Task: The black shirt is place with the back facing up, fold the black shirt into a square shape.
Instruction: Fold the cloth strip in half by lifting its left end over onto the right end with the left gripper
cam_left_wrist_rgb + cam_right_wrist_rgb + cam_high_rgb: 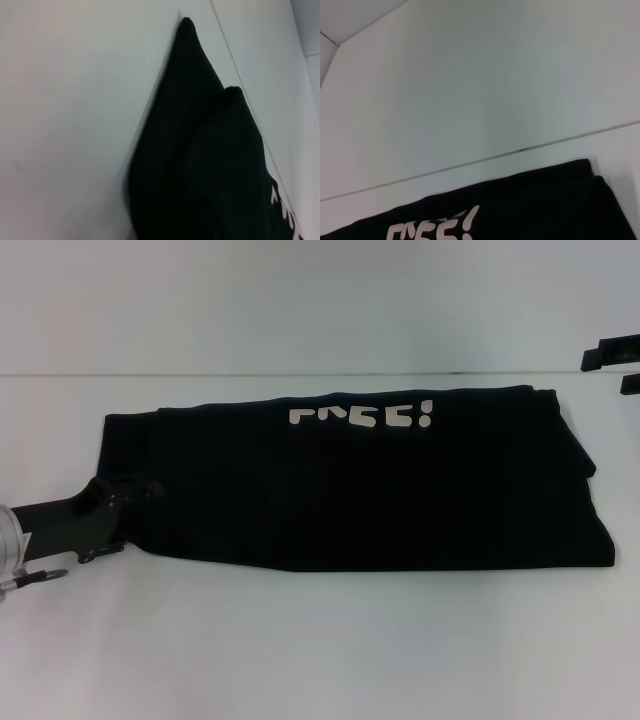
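The black shirt (pixel 350 490) lies on the white table as a long folded band, with the white "FREE!" lettering (pixel 362 417) along its far edge. My left gripper (pixel 140 490) is at the shirt's left end, low on the fabric, dark against dark. The left wrist view shows the shirt (pixel 200 150) close up, tapering to a point. My right gripper (pixel 615 370) is at the far right edge of the head view, beyond the shirt's far right corner, with its jaws apart and empty. The right wrist view shows the shirt's far edge (pixel 530 205) and the lettering (pixel 435 230).
The white table (pixel 320 640) spreads wide in front of the shirt. A seam runs across it just behind the shirt. The left arm's grey wrist (pixel 60 525) reaches in from the left edge.
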Controlling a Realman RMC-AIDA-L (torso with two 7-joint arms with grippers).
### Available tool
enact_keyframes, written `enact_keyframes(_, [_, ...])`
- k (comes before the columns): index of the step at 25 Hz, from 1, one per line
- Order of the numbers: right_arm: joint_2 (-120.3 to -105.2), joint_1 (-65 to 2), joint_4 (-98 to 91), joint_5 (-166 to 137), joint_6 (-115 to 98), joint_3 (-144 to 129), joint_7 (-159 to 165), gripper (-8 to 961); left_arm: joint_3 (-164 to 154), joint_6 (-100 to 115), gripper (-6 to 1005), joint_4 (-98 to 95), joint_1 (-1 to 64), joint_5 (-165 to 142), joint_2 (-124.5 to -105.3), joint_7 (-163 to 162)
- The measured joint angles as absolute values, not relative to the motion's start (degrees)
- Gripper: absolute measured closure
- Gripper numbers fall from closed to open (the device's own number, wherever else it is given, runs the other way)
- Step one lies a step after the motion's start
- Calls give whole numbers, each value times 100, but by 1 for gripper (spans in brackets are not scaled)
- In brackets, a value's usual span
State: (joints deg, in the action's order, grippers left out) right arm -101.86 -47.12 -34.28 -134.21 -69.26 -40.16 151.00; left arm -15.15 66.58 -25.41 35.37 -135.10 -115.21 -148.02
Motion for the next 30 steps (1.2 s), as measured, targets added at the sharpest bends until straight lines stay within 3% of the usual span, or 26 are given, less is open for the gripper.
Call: enact_keyframes(30, [-10196, -4701, -3481, -13421, -6900, -3999, 15099, 144, -1189, 7255, 331, -2955, 3292, -14002, -11438, -14837])
